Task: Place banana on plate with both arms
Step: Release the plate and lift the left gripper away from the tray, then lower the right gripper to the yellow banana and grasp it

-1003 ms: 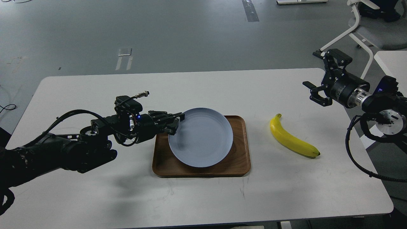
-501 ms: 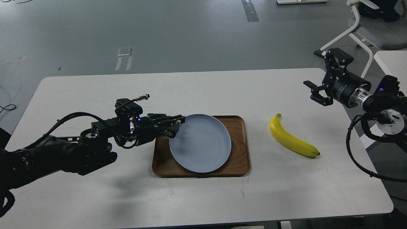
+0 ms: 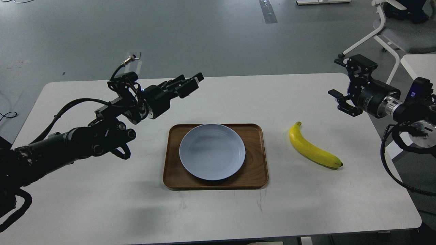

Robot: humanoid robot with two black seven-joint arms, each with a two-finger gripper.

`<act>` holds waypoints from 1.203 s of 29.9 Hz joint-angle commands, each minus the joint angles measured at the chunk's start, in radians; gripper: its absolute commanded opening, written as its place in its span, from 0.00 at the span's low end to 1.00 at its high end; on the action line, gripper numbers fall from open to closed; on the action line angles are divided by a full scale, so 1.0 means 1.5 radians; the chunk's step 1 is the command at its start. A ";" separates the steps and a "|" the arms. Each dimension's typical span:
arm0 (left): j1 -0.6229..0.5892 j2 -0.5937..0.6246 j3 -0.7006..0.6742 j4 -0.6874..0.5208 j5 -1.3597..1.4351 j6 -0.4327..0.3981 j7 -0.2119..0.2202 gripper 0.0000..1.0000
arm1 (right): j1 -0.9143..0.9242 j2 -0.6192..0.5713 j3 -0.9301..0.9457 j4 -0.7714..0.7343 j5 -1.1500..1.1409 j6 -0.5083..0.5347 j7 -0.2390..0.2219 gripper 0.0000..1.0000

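The pale blue-grey plate [image 3: 212, 151] lies flat on a brown wooden tray [image 3: 255, 170] in the middle of the white table. The yellow banana [image 3: 313, 149] lies on the table right of the tray, stem towards the back and dark tip towards the front right. My left gripper [image 3: 191, 83] hangs in the air above the table, up and left of the plate, with its fingers apart and empty. My right gripper [image 3: 340, 79] is open and empty above the table's right edge, behind and right of the banana.
The white table [image 3: 102, 211] has rounded corners, and grey floor lies beyond its far edge. A white chair [image 3: 388, 30] and a second white table [image 3: 419, 66] stand at the back right.
My left gripper let go of the plate's left rim and rose up and back. The plate, tilted before, has settled flat on the tray. My right gripper barely shifted.
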State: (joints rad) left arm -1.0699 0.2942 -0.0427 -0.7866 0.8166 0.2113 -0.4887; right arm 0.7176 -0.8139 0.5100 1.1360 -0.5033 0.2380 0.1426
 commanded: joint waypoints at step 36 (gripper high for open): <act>0.040 0.082 -0.183 -0.007 -0.382 -0.166 0.139 0.98 | 0.006 0.010 -0.312 -0.084 -0.837 -0.253 0.224 0.56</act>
State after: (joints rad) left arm -1.0115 0.4163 -0.3182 -0.7974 0.2422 -0.0404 -0.2794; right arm 0.7308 -0.7994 0.0425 1.0086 -1.7592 -0.1410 0.4794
